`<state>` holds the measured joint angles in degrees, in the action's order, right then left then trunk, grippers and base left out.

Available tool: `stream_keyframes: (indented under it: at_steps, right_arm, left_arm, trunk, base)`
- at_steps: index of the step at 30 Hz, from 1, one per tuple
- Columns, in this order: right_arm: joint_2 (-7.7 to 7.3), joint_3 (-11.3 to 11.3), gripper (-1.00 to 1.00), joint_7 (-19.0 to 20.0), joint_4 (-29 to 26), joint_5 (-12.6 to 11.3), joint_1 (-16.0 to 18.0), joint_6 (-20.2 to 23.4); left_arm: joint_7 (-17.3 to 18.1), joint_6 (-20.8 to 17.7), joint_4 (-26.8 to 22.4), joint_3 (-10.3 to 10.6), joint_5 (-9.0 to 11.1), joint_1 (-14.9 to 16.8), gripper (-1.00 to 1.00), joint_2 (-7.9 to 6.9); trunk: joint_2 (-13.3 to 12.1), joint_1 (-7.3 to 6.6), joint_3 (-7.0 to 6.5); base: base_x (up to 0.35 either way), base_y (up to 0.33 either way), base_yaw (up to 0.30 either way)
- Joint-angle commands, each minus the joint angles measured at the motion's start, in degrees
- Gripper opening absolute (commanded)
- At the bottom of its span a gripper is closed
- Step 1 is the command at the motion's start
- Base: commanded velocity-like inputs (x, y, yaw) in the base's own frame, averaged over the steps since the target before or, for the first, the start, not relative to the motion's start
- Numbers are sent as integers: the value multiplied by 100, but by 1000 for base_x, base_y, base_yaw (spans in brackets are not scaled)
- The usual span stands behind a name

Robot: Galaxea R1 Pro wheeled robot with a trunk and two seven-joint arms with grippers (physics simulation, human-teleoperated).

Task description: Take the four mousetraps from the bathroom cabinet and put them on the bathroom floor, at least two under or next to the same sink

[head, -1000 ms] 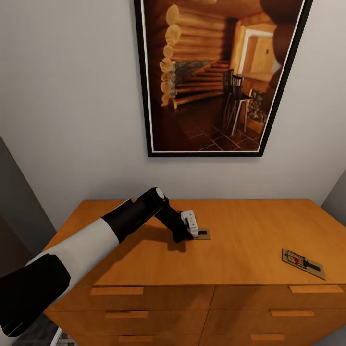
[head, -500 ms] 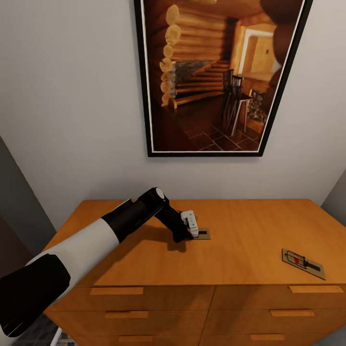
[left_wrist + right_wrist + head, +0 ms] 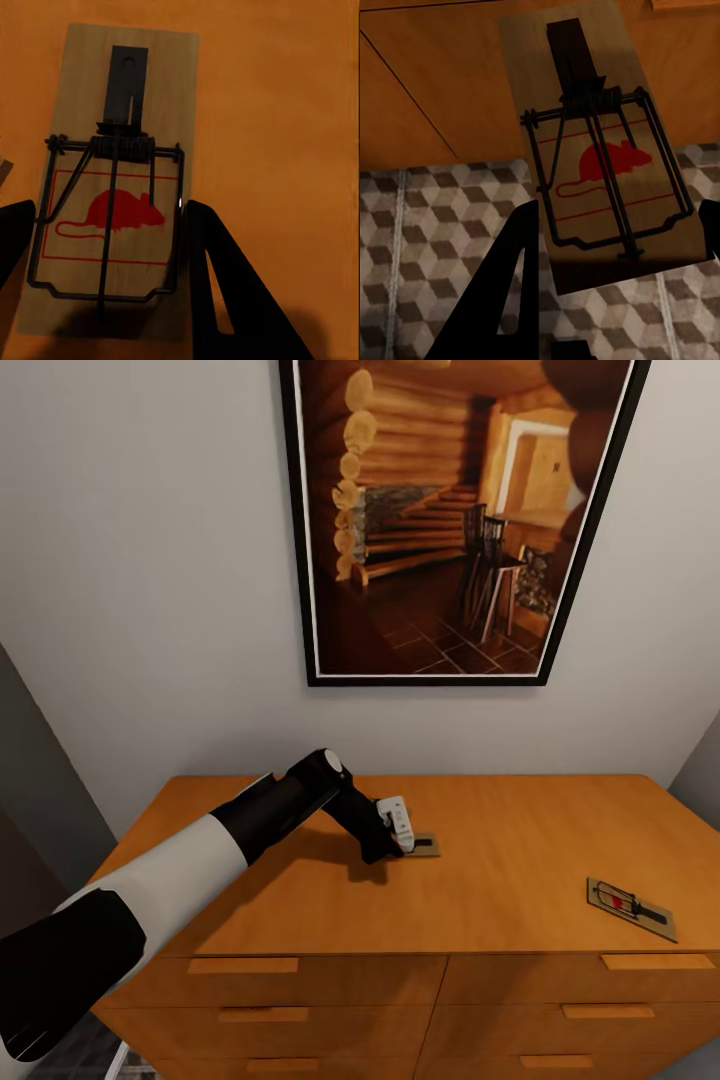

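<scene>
The left gripper point(image 3: 398, 838) is down on the cabinet point(image 3: 500, 840), its fingers point(image 3: 225, 292) on either side of a mousetrap point(image 3: 116, 187) that lies flat on the tabletop. The fingers have closed. My advice for this step: stay closed squarely across the board's 2 long edges, low enough to catch the thin wood and well clear of the sprung wire, then lift straight up so the board does not pivot.

A 2nd mousetrap point(image 3: 630, 907) lies well apart, near the cabinet's front right edge. The right gripper point(image 3: 615, 247) pinches another mousetrap point(image 3: 600, 150) over the bathroom floor point(image 3: 427, 255), with the cabinet's front behind it.

Each trap is a flat pale wood rectangle with dark bent wire, a coil spring, a black metal tab and a red printed mouse. The cabinet is smooth orange-brown wood; the floor tiles carry a cube pattern.
</scene>
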<state>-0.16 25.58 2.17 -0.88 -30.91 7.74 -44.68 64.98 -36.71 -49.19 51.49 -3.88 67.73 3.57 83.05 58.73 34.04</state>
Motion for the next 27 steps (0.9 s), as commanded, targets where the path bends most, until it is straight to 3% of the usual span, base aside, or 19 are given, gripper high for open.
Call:
stream_keyframes:
  at_steps: [1,13,20,27]
  right_arm:
    - [-1,37,-100,38,0,-73,4,-15]
    - [8,40,-100,38,0,-73,6,-15]
    - [8,37,-100,38,0,-73,5,-15]
    - [8,38,-100,38,0,-73,6,-15]
  left_arm:
    - [34,-23,-51,-5,-52,3,-100,-1]
    - [70,-63,-582,-79,-52,1,-100,-52]
    - [84,-93,-1078,-159,-45,1,-100,-325]
    - [85,-140,-1159,-162,-43,3,-100,-403]
  trunk:
    - [3,0,6]
    - [3,0,6]
    - [3,0,6]
    - [3,0,6]
  base:
    - [0,0,0]
    - [0,0,0]
    - [0,0,0]
    - [-19,-22,0]
